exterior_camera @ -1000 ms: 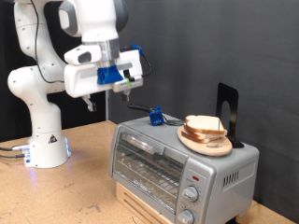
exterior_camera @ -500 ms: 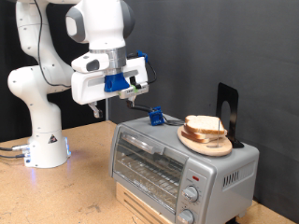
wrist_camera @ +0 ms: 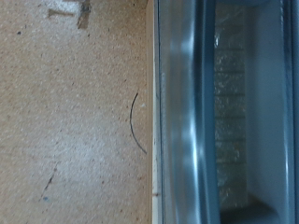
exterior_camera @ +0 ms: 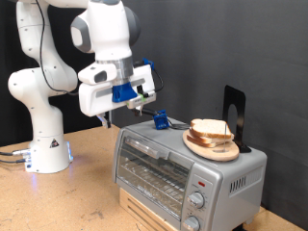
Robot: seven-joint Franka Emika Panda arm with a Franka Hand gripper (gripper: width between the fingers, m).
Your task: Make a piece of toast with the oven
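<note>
The silver oven point(exterior_camera: 183, 168) stands on the cork table at the exterior view's lower right, with its glass door shut. Two pieces of toast point(exterior_camera: 210, 128) lie on a round wooden plate point(exterior_camera: 214, 147) on the oven's top. My gripper point(exterior_camera: 119, 114) hangs in the air above the oven's left end, open and empty, well to the left of the toast. The wrist view shows no fingers, only the oven's metal edge and glass point(wrist_camera: 224, 112) beside the cork table point(wrist_camera: 75, 121).
A small blue object point(exterior_camera: 161, 121) sits on the oven's top near the back. A black upright stand point(exterior_camera: 235, 115) is behind the plate. The white robot base point(exterior_camera: 43, 144) stands at the left. The oven rests on a wooden block point(exterior_camera: 144, 210).
My gripper has moved towards the exterior view's right and slightly down, closer to the oven's left end. The toast, plate and oven have not moved.
</note>
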